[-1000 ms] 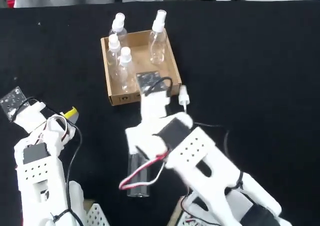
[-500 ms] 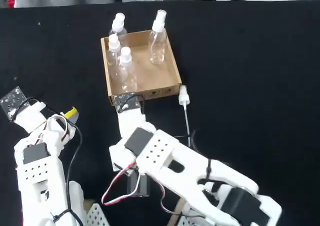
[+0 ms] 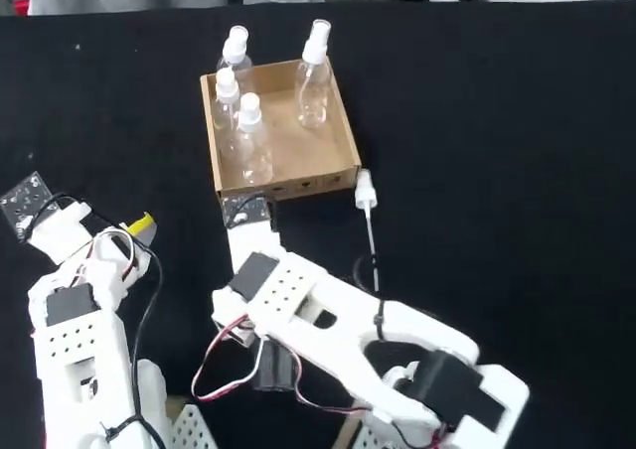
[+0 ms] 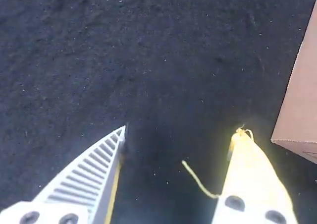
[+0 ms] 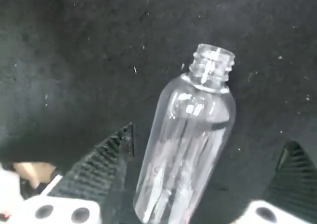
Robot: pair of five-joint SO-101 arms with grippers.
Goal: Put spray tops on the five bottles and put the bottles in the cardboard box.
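A clear bottle (image 5: pixel 190 135) with no top lies on the black cloth, its threaded neck pointing away from my right gripper (image 5: pixel 210 137). That gripper is open, one finger on each side of the bottle and neither touching it. In the high view the right arm covers most of this bottle (image 3: pixel 276 368). The loose spray top (image 3: pixel 366 195) lies by the near right corner of the cardboard box (image 3: pixel 346 139), its tube trailing toward the arm. Several capped bottles (image 3: pixel 248 136) stand in the box. My left gripper (image 4: pixel 181 132) is open and holds nothing, low over the cloth at the left (image 3: pixel 137 228).
A corner of the cardboard box (image 4: pixel 299 100) shows beside the left gripper's yellow finger. Red and white cables (image 3: pixel 224 370) hang from the right arm near the table's front edge. Black cloth lies bare to the right of the box.
The right arm has swung left and back from the box toward the front edge, and it now covers the lying bottle. The left arm has not moved.
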